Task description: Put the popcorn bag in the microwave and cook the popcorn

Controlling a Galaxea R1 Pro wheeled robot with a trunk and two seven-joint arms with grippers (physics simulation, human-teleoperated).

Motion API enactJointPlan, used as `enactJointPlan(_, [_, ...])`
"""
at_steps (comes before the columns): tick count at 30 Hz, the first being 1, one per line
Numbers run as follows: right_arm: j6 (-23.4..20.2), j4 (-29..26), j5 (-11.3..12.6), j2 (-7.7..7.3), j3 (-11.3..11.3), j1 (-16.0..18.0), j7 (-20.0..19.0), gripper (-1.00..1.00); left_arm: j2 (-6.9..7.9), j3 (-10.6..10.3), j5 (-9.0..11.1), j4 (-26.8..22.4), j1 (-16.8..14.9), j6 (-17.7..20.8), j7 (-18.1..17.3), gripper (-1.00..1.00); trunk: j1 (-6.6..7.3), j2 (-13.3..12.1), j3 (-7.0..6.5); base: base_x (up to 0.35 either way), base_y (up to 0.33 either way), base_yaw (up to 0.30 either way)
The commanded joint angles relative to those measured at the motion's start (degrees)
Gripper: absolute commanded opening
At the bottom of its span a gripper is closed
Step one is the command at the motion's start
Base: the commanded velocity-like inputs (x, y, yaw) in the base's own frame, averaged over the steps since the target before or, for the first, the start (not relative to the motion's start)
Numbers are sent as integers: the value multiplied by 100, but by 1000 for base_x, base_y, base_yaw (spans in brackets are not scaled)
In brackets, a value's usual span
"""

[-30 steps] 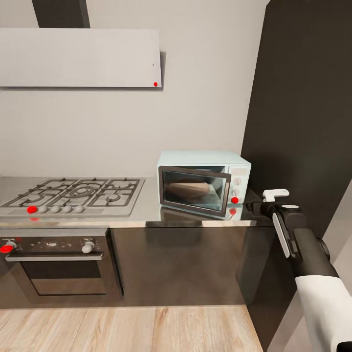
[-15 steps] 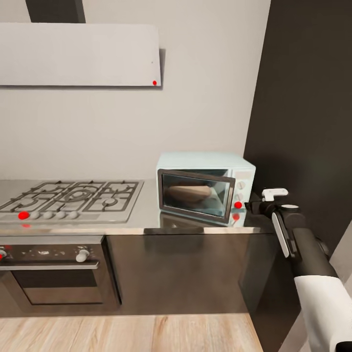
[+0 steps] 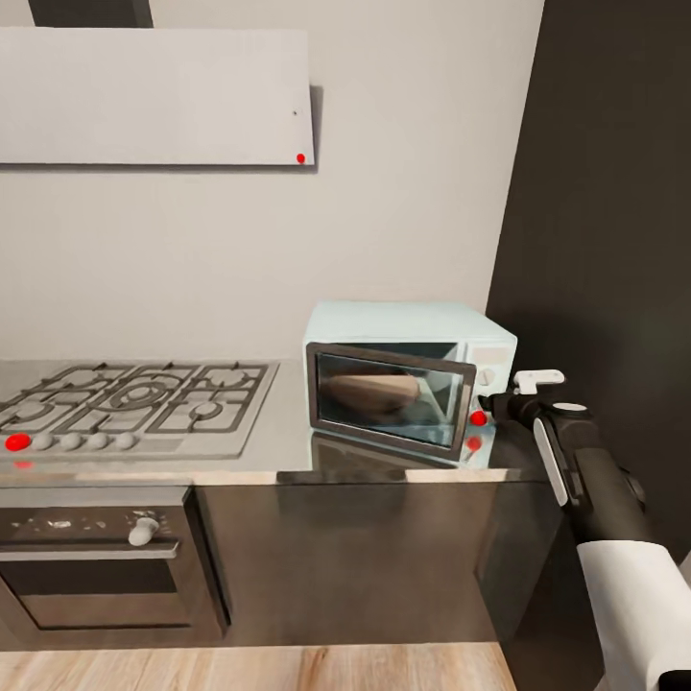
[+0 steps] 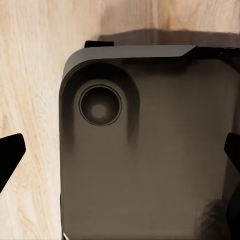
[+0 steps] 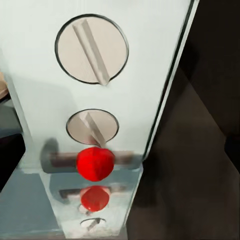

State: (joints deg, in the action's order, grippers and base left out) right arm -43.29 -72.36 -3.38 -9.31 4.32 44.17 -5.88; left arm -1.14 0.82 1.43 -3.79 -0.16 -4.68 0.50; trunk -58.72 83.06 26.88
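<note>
Reaching toward the microwave (image 3: pixel 408 384) on the countertop (image 3: pixel 269 451), the right gripper (image 3: pixel 494 403) sits at its red dot (image 5: pixel 95 163); jaw spread, I cannot tell. Popcorn bag (image 3: pixel 369 392) inside, behind the glass door.

The mint microwave (image 3: pixel 408 382) sits on the grey countertop (image 3: pixel 278 422), door ajar, brown popcorn bag (image 3: pixel 369 392) inside.

Right arm (image 3: pixel 600 499) outstretched forward, its pincer (image 3: pixel 501 405) tip-first, jaw state unclear.
</note>
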Motion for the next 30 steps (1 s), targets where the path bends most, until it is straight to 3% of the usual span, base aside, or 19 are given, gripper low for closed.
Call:
enactJointPlan(1, [-28, -6, -35, 0, 8, 4, -59, 100, -4, 6, 15, 1, -2, -16, 7, 100, -2, 3, 6, 157, 0, 0])
enactJointPlan(4, [-45, -6, -32, 0, 8, 4, -107, 100, -4, 6, 15, 1, -2, -16, 4, 100, -2, 3, 6, 92, 0, 0])
enactJointPlan(11, [-27, -37, -51, -14, 8, -159, -1090, 100, -6, 6, 15, -2, -2, -16, 5, 100, -2, 3, 6, 6, 0, 0])
enactJointPlan(18, [206, -7, -34, -32, 8, -175, -1390, 100, -9, 6, 14, -3, -2, -16, 3, 100, -2, 3, 6, 0, 0, 0])
enactJointPlan(30, [242, 20, -57, -48, 0, -179, -2516, 100, -9, 6, 15, -2, -2, -16, 5, 100, -2, 3, 6, 0, 0, 0])
